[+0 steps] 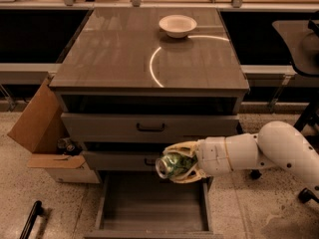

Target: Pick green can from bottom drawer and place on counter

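Observation:
The green can [172,165] lies sideways in my gripper [178,163], silvery round end pointing left. The gripper's pale fingers [185,148] are shut around it. It hangs in the air above the open bottom drawer [149,208], in front of the middle drawer front, below counter height. The drawer's flat base shows nothing on it. My white arm [259,151] comes in from the right. The counter [124,54] is the glossy grey-brown slab on top of the cabinet.
A white bowl [177,25] sits at the counter's back right. Two grey drawer fronts with black handles [150,128] face me. A cardboard box [42,133] stands at the cabinet's left. A black bar [31,219] lies on the floor at lower left.

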Robot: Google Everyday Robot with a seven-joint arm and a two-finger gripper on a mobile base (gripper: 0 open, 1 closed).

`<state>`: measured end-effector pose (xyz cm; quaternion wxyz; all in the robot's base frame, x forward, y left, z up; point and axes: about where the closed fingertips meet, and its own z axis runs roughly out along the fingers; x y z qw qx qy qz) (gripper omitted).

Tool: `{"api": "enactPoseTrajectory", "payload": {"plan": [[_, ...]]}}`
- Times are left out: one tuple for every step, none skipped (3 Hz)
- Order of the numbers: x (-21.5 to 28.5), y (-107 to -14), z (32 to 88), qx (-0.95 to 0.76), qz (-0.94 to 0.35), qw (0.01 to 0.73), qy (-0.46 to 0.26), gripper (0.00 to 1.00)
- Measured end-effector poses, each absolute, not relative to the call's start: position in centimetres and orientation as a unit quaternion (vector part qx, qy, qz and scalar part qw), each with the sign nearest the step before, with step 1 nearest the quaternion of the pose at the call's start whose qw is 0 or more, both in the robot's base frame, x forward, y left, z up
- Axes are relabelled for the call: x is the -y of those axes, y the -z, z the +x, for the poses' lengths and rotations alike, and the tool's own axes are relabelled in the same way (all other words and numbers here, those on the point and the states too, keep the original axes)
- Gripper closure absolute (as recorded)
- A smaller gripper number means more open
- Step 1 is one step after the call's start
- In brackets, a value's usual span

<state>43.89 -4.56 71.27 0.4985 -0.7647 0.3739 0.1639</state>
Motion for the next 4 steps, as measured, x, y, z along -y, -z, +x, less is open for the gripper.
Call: {"api": "enactPoseTrajectory", "payload": {"plan": [[4.7,-71.8,43.9,-0.373,-0.764,0.5,-0.164,1.0],[6.0,-75.3,44.1,-0.368,-0.761,0.508,-0.164,1.0],[7.9,-79.3,45.6,-0.374,-0.759,0.51,-0.156,1.0],[9.4,-83.8,50.1,-0.383,-0.742,0.532,-0.139,1.0]]}}
